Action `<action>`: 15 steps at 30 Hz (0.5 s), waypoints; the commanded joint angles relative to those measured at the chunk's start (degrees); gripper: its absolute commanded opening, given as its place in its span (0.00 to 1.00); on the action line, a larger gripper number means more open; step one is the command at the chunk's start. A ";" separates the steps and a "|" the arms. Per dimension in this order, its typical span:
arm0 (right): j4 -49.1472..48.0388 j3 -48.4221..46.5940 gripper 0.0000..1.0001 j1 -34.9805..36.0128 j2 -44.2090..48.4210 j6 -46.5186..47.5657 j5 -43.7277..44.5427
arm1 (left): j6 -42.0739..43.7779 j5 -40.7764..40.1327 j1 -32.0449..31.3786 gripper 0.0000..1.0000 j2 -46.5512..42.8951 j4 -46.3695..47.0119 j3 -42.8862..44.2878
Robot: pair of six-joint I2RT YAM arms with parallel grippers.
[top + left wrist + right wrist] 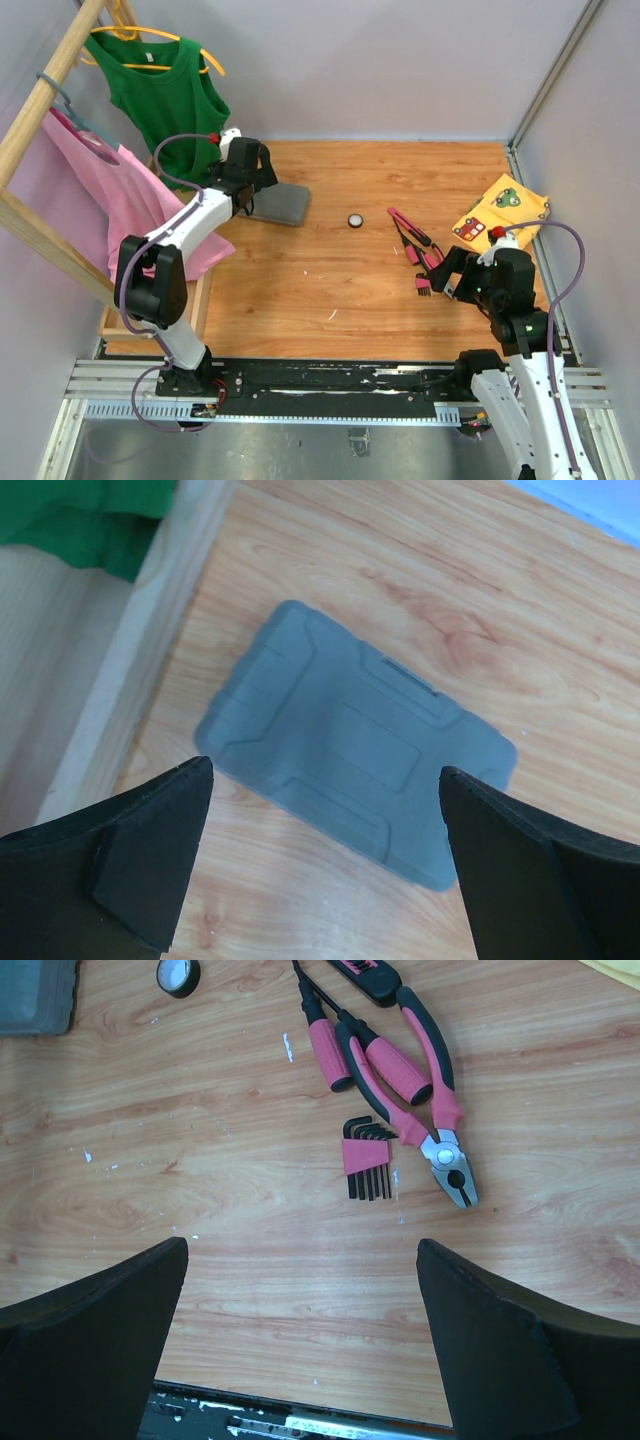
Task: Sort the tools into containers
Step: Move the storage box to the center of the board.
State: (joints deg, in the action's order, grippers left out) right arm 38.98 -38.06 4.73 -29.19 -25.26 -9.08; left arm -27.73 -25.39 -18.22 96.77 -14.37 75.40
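Observation:
The grey case (355,730) lies closed and flat on the wooden table, next to a wooden ledge. My left gripper (325,768) hovers open well above the case, touching nothing; from above, the left gripper (252,197) sits at the left end of the case (285,205). The tools lie at the right: pink-and-black pliers (425,1110), screwdrivers (330,1045) and a hex key set (367,1160). A round black-white disc (178,975) sits apart, between case and tools. My right gripper (302,1245) is open and empty, nearer the table's front edge than the hex keys.
A yellow patterned cloth (500,210) lies at the far right by the wall. A wooden rail (50,90) on the left carries a green top (165,95) and a pink garment (110,200). The black base rail (300,1420) runs along the table's front edge.

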 commanded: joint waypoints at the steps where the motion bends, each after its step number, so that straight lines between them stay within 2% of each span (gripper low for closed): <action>1: -1.24 0.83 0.99 -1.44 0.42 1.02 -1.72 | -4.35 -0.35 3.18 0.99 1.54 1.20 -1.55; 9: -1.67 1.35 0.99 -1.40 0.88 0.99 -2.52 | -9.27 -2.91 5.00 0.99 4.05 -0.10 -2.57; 15: -1.86 1.33 0.99 -1.46 0.71 1.26 -3.33 | -7.25 0.38 6.42 0.99 7.86 3.18 -1.69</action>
State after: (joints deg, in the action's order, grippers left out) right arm 38.28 -37.39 4.73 -28.73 -25.19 -11.20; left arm -35.18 -26.11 -13.30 101.78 -13.93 73.23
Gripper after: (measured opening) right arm 0.987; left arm 0.993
